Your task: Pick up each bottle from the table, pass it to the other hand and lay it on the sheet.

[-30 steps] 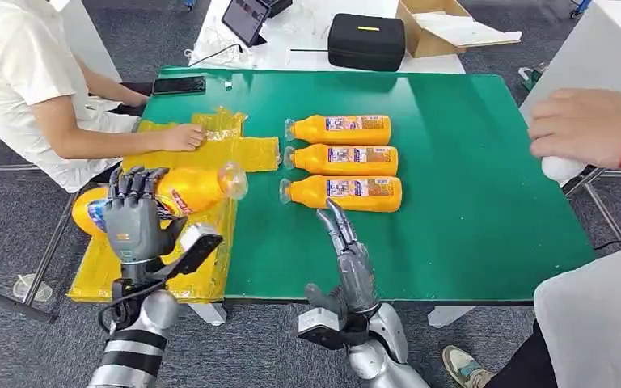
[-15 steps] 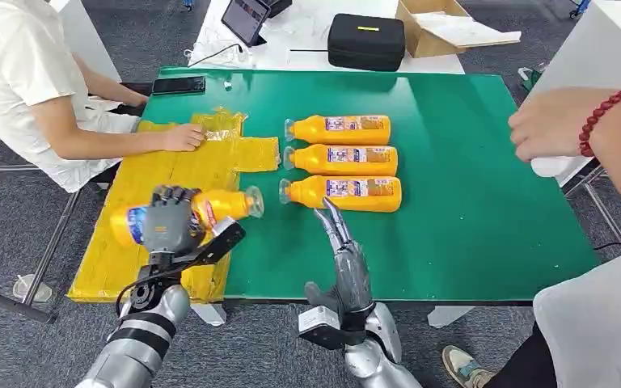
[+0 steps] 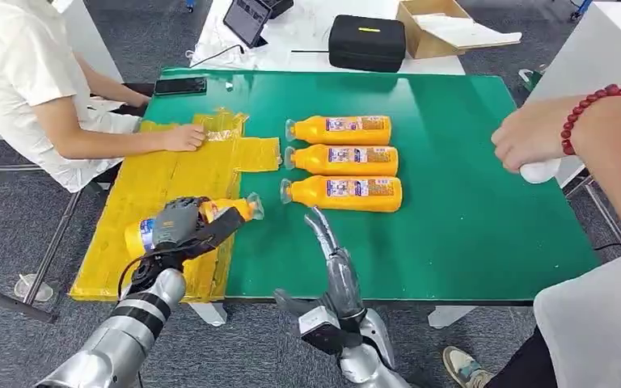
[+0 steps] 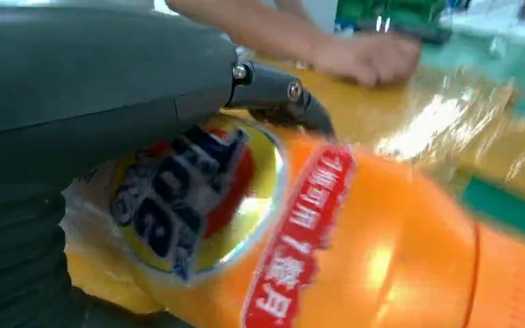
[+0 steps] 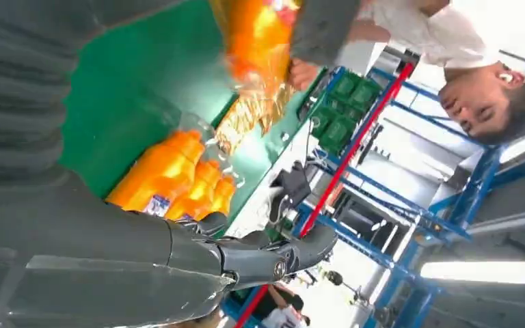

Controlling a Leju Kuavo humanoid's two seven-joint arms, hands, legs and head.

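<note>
Over yellow sheet [image 3: 170, 174] | left hand [image 3: 179, 224] grips bottle [image 3: 226, 209] (sideways) | right hand [image 3: 333, 260] empty, fingers extended

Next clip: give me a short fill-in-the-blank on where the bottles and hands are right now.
1. The left hand holds an orange bottle over the ___ sheet.
2. ___ orange bottles lie in a row on the green table.
3. The right hand holds ___.
4. A seated person's hand rests on the ___.

Missing: yellow; three; nothing; sheet

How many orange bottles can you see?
4. Three lie side by side on the green table: far bottle, middle bottle, near bottle. The fourth bottle is in the left hand over the yellow sheet.
</note>
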